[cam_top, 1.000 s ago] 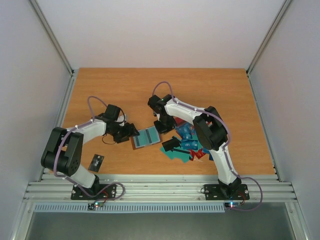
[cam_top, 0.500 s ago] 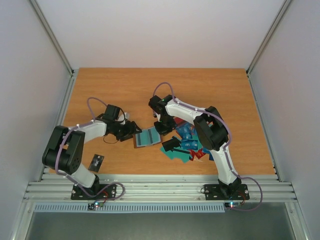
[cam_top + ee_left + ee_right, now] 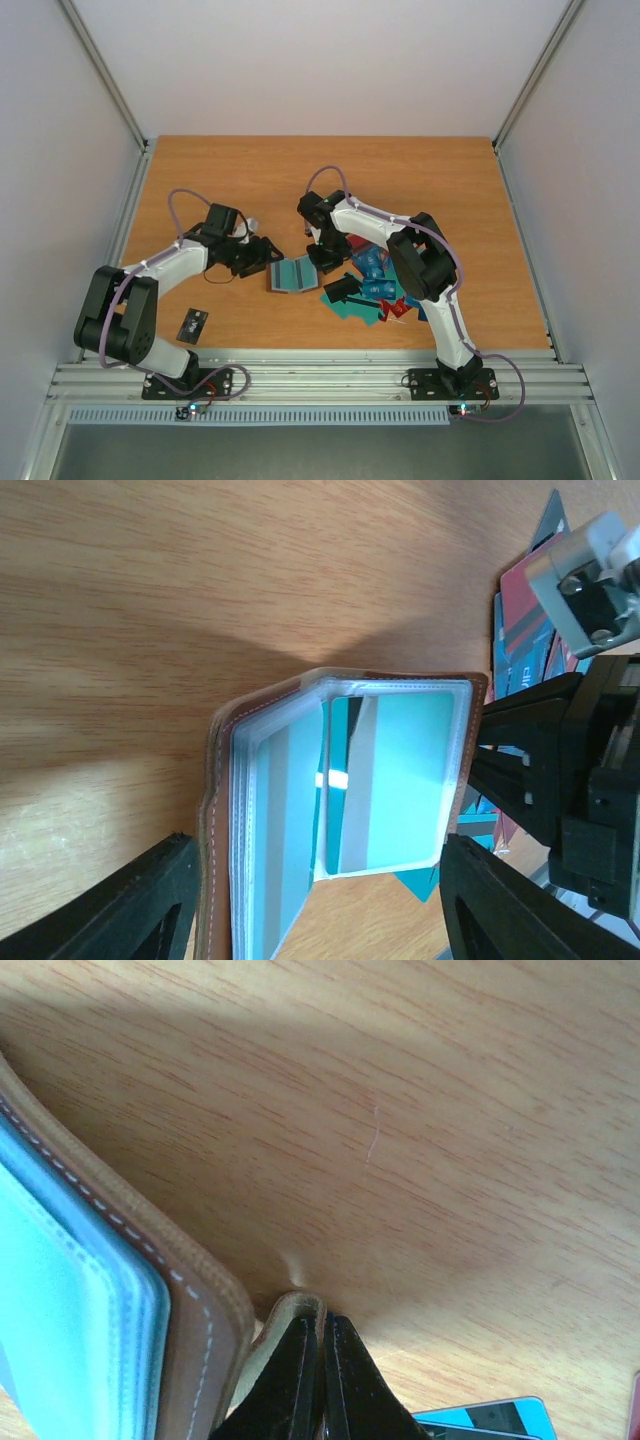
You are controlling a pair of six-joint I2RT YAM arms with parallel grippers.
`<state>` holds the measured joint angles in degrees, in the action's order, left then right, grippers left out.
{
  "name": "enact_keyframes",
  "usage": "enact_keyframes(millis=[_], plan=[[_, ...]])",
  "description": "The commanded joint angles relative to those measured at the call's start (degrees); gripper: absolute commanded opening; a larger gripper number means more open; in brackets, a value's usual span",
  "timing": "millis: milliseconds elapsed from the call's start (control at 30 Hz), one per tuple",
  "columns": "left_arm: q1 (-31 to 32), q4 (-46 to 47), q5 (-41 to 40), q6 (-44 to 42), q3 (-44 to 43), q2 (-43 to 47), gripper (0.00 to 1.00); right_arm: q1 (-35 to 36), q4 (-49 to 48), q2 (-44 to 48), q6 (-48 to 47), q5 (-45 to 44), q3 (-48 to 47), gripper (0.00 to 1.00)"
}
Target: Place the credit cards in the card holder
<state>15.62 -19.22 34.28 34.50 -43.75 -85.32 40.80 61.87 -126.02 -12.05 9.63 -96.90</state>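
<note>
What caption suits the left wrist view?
Open card holder with teal cards sleeved, between the left gripper's spread fingers, right gripper pinching its edge.

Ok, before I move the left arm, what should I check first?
1. Right gripper pinching the card holder: ok, its fingers are closed on the brown flap edge.
2. Holder open: ok, the clear sleeves are exposed in the left wrist view.
3. Left gripper open: ok, its fingers are spread either side of the holder.
4. Card in left gripper: not ok, nothing is held.
5. Free sleeve: cannot tell; the visible sleeves show teal cards inside.
6. All credit cards loaded: not ok, a pile lies on the table by the right arm.
</note>
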Motion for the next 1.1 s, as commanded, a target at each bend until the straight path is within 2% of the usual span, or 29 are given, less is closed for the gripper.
enact_keyframes(millis=[0,300,733,867,1067], plan=[[1.17,-0.07,2.49,-0.22,-2.94,0.17,0.67,0.48,-1.96,-0.59,0.51,3.13,0.92,0.01],[4.47,-2.62,1.70,0.16,-6.29,1.07,0.66,0.45,-2.75,-0.94,1.37,4.48,1.19,0.01],[9.20,2.79,4.57,2.75,-10.01,-7.12,0.65,0.26,-4.43,0.30,2.42,6.23,3.97,0.01],[9.45,4.98,5.31,4.51,-9.31,-8.27,0.60,-0.87,-5.81,1.73,3.39,8.10,5.90,0.01],[9.41,2.25,1.38,4.11,-8.37,-6.60,0.51,-3.83,-9.58,4.03,5.22,13.64,9.71,0.01]])
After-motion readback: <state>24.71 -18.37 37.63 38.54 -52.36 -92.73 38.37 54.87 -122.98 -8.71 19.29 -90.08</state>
